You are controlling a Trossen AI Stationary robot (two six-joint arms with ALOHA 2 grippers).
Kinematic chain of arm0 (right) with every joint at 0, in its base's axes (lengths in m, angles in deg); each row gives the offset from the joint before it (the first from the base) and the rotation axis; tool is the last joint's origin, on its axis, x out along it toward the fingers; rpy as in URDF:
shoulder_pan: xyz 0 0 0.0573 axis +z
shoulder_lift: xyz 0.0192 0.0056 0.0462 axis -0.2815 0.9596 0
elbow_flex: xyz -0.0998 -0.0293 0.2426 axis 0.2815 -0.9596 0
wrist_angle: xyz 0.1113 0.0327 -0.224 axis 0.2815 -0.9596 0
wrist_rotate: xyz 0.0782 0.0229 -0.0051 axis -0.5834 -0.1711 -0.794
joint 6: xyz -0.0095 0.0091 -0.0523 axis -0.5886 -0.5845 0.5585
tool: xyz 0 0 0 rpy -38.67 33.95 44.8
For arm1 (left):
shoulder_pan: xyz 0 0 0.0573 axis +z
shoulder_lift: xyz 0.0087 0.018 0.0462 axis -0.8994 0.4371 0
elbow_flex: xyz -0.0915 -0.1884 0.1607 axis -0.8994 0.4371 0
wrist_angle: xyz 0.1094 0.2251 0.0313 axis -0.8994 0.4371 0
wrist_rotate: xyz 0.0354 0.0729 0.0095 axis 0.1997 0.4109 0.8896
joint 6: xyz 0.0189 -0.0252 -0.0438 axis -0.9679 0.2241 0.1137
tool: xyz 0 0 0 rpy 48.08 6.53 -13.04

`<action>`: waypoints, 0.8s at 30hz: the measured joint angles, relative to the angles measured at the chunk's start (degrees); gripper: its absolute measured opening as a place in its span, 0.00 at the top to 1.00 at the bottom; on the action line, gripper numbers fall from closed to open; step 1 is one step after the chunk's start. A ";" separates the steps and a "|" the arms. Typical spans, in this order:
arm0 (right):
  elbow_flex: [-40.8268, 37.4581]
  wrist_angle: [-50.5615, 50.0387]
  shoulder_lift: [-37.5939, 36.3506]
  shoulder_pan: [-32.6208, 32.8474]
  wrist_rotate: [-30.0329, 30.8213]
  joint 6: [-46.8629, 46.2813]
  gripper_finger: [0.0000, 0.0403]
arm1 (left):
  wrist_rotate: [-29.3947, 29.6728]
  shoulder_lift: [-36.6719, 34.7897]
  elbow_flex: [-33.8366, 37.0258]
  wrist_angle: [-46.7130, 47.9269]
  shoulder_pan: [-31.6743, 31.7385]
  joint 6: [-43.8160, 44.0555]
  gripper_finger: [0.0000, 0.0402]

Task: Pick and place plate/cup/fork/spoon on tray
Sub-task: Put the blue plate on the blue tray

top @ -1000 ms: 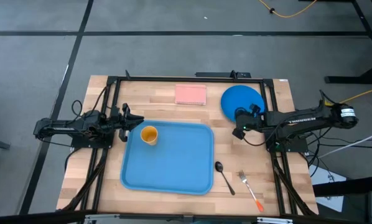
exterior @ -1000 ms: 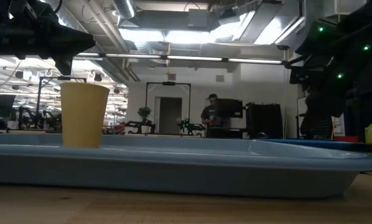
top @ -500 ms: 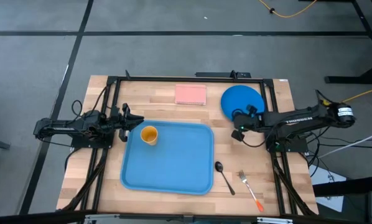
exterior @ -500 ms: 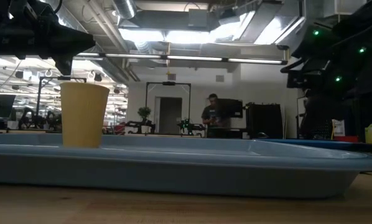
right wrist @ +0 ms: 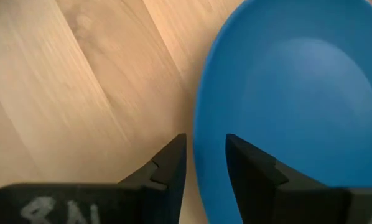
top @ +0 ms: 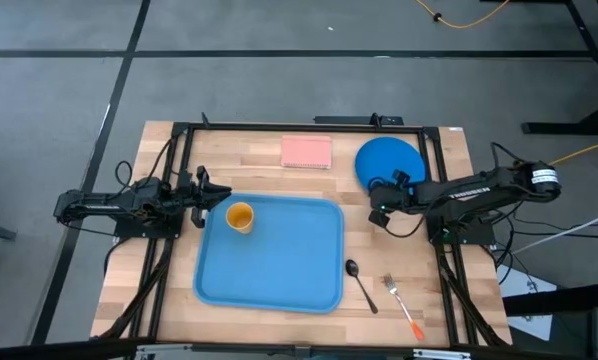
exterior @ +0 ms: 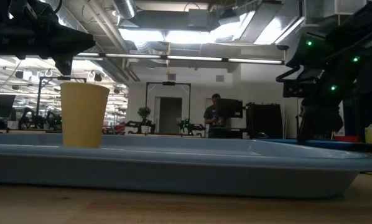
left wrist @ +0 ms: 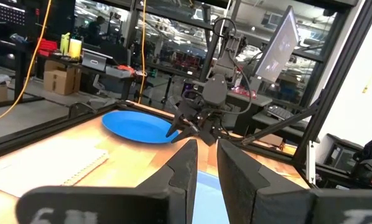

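The yellow-orange cup (top: pixel 239 216) stands upright in the far left corner of the light-blue tray (top: pixel 279 285); it also shows in the low view (exterior: pixel 83 115). The blue plate (top: pixel 391 158) lies flat on the table at the far right. My right gripper (top: pixel 379 203) is open at the plate's near left edge, and its fingers stand on either side of the rim (right wrist: pixel 199 134). My left gripper (top: pixel 219 198) is slightly open and empty, just left of the cup. The dark spoon (top: pixel 359 283) and the orange-handled fork (top: pixel 403 305) lie on the table right of the tray. My right gripper has one finger (right wrist: pixel 170 163) outside the plate's rim and one (right wrist: pixel 251 167) over the plate's face, at the near left. I cannot tell whether either finger touches the plate, which lies flat on the table.
A pink pad (top: pixel 307 152) lies at the far edge, left of the plate. Black frame rails (top: pixel 279 127) run along the table's sides and far edge. A person stands far off in the room (exterior: pixel 212 115). Most of the tray floor is bare.
My right gripper has come down a little toward the table, at the plate's near rim. The plate, the cup, the spoon and the fork have stayed where they were.
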 joint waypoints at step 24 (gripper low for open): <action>1.57 4.41 5.96 2.33 5.89 -3.28 0.98 | 0.00 0.00 0.01 0.01 0.02 0.00 0.86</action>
